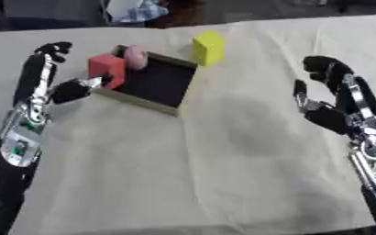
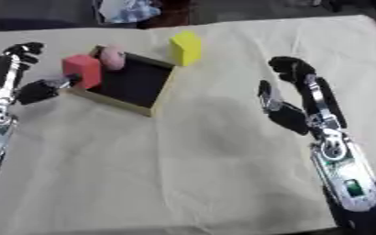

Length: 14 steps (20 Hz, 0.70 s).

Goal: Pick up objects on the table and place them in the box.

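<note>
Right now your red block (image 1: pixel 106 69) sits at the box's (image 1: pixel 152 82) left rim, touching the left hand's (image 1: pixel 51 75) thumb, whose fingers bend over to the right, clear of it, so that hand is wide. Just behind it, a pink object (image 1: pixel 135 56) rests at the box's far corner. Your yellow block (image 1: pixel 209 47) stands on the cloth-covered bench (image 1: pixel 223 174), just beyond the box's right corner. Well apart, your right hand (image 1: pixel 329 94) hovers with relaxed fingers, holding nothing.
</note>
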Available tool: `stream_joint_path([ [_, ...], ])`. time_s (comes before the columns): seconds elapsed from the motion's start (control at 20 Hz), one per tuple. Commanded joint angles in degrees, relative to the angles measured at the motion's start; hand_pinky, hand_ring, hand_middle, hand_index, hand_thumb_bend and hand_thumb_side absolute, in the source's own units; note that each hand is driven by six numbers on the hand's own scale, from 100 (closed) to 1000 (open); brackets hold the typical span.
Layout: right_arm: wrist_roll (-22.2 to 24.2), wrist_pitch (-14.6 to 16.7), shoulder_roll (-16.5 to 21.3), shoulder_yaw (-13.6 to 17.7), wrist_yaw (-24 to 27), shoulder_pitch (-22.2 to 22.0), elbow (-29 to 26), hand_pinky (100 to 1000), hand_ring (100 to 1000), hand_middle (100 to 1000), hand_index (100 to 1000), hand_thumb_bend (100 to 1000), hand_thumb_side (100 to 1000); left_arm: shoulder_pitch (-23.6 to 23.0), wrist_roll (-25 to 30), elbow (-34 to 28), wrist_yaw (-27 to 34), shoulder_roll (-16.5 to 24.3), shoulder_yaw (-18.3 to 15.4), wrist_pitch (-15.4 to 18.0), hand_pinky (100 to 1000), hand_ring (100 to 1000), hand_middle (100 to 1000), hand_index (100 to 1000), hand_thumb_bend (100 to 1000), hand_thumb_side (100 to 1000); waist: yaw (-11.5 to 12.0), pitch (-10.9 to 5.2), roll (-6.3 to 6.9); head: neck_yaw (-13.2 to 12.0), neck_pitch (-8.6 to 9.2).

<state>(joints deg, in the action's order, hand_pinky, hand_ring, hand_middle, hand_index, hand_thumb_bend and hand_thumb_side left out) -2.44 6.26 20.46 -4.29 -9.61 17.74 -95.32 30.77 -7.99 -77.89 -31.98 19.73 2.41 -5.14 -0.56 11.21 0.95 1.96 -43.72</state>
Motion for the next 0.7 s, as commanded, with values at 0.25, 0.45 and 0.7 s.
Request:
stream_joint_path([
  [0.25,2.36,0.36,7.29,-0.98,-1.33,6.39,2.4,853,840,829,803,141,129,-6.34,0.57,-12.45,7.13,2.24,-3.48,1.53,746,729,714,843,777,557,1.27,-1.12,-0.31,1.03,0.6],
  [0.45,4.88,0.96,9.93,-2.14,-1.79,10.86,5.15,853,844,841,836,165,147,-10.31,1.58,-18.7,10.98,1.36,-4.34,-0.38,740,722,706,839,760,559,1.88,-1.17,-0.34,1.6,0.64],
  [0.7,8.64,2.32,13.49,-3.78,-3.54,17.11,10.14,857,853,864,890,229,198,-13.93,2.69,-25.29,15.37,0.65,-4.93,-3.61,734,716,699,837,747,557,3.03,-1.33,-0.36,2.29,0.55],
])
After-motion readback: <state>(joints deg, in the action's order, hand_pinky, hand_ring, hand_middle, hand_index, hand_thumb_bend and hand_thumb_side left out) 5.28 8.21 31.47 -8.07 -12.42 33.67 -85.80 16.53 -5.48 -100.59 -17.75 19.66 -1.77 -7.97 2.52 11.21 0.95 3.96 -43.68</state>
